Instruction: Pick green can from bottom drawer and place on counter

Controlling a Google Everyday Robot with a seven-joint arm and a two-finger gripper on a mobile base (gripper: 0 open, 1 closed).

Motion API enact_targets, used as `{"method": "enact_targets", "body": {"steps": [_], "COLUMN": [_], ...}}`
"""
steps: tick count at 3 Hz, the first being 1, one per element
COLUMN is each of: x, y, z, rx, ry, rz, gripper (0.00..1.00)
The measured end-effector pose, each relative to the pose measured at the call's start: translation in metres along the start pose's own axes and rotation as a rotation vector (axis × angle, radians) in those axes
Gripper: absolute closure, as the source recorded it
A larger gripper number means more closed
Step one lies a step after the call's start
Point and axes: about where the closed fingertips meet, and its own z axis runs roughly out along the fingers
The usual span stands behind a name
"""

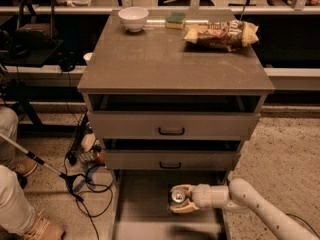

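- The counter (165,59), grey-brown and faintly glossy, carries a white bowl (133,18) at 11 o'clock, a green sponge (176,20) at 12 and a snack bag (221,34) at 1; the bag's print is unreadable.
- Speckled floor (285,144) lies at 3 o'clock, cables (82,181) at 8.
- The bottom drawer (142,196) stands open at 6 o'clock.
- There the gripper (176,199) seems clamped round the green can (178,196), silver top up.

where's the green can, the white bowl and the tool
green can (178,196), camera view, its silver top
white bowl (133,20), camera view, its outer wall
tool (175,200), camera view, between its fingertips, shut on the green can inside the bottom drawer (142,204)
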Motion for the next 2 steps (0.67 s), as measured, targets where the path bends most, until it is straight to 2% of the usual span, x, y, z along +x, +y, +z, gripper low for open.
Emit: {"method": "enact_targets", "body": {"steps": [1,2], "x": [-0.044,-0.093], "y": [0.009,0.001], "z": [-0.035,-0.076], "rx": [0.027,0.064], "ry": [0.011,0.054], "rz": [0.002,0.002], "gripper": [1.0,1.0]}}
